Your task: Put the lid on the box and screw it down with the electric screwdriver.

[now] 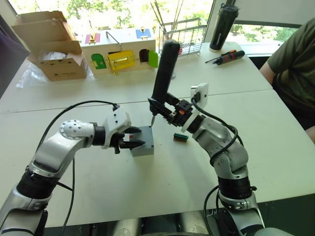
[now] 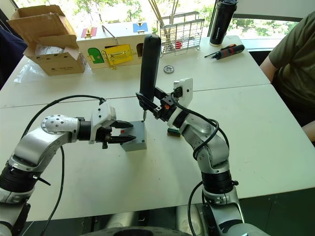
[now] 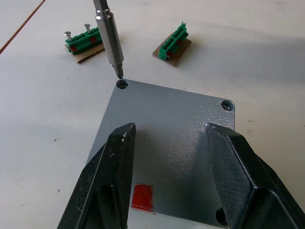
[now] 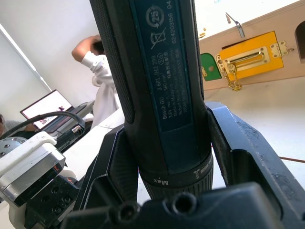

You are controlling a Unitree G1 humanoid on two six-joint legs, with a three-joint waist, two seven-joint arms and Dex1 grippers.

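While right pincer (image 4: 167, 157) clamps black cylindrical electric screwdriver (image 1: 165, 69), metal bit over speckled grey lid (image 3: 167, 143)

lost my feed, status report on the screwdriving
Left end effector open, straddling the lid. Right end effector shut on the electric screwdriver, bit just above a corner hole. Nothing blocking.

The lid (image 3: 167, 152) covers the box (image 1: 146, 147), hiding its inside. The left fingers (image 3: 114, 176) run off the left wrist view's edge. The screwdriver (image 4: 157, 95) is cut off at both ends in the right wrist view, hiding its bit there.
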